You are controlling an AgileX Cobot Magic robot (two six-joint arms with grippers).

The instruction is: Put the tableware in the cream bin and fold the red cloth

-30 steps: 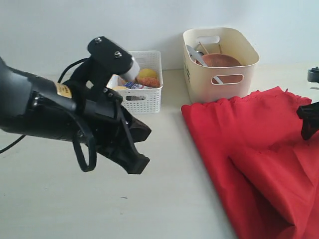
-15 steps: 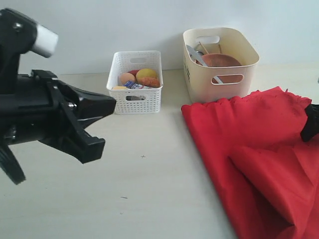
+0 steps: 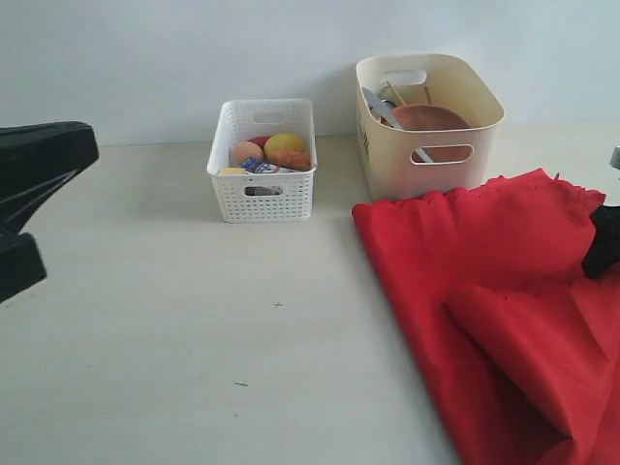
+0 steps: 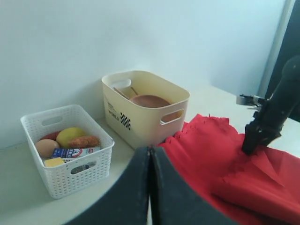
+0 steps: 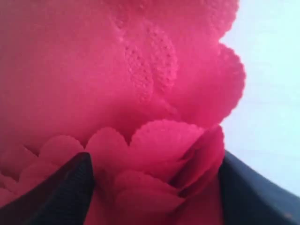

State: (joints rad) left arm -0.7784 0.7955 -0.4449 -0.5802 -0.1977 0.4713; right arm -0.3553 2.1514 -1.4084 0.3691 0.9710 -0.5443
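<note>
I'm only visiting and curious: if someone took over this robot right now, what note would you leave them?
Left gripper: shut, empty, off at the left side, clear of the cloth.
Right gripper: jaws apart around a bunched scalloped edge of the cloth; a firm grip is not certain.
Bin: holds the plate and other pieces; no tableware shows outside it.
Done: tableware binned, as far as can be seen.
Left: fold the cloth, which lies rumpled with one flap turned over.
</note>
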